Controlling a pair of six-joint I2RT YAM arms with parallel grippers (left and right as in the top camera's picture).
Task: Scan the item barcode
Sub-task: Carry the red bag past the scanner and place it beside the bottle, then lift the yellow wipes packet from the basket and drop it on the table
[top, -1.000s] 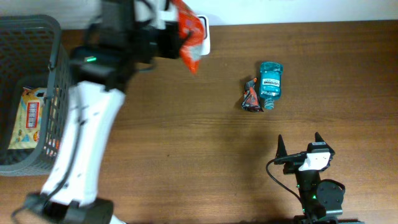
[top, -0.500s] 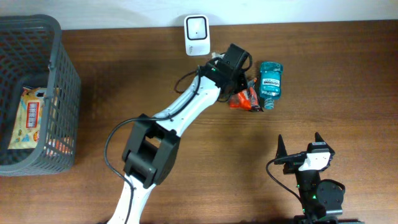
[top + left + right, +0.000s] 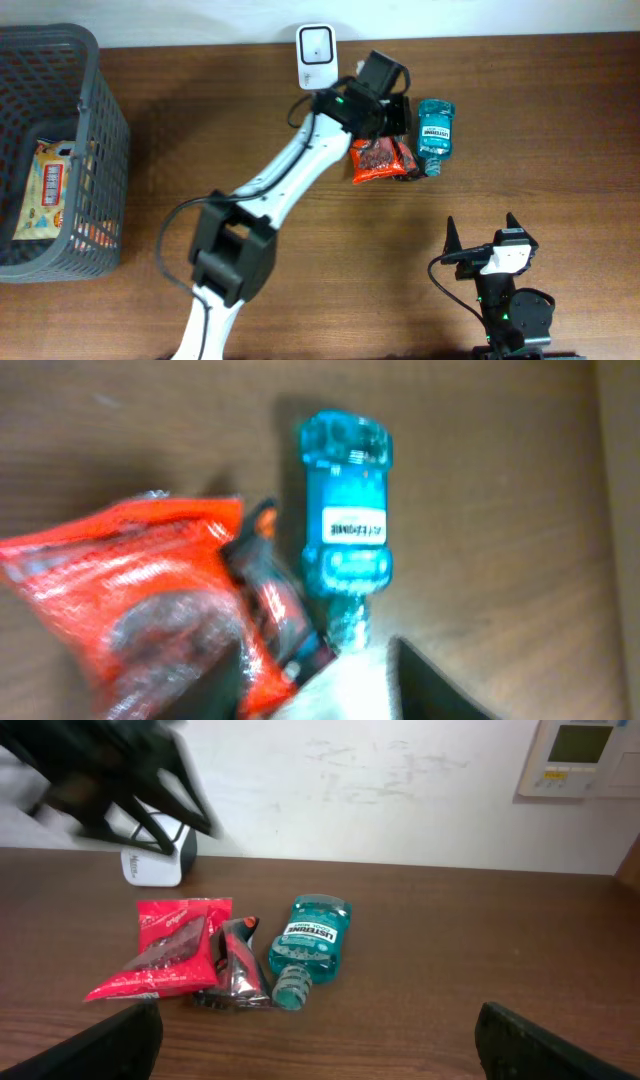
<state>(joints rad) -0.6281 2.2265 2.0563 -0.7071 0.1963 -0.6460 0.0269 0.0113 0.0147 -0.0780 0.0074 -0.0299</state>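
Since half a second ago, the red crinkly plastic snack packet (image 3: 375, 160) has gone from bunched in the left gripper (image 3: 325, 685) to lying flat on the brown wooden table (image 3: 300, 260). That claw's jaws now stand parted with nothing between them, just above the packet (a release, I judge, perhaps to re-grip so the barcode faces out). Against the packet's right edge lies a small dark foil wrapper (image 3: 238, 965), then a blue plastic mouthwash bottle (image 3: 435, 130) on its side. Near behind stands the white boxy scanner (image 3: 316, 45), a short lift away. Well apart, the right gripper (image 3: 482, 232) waits wide open.
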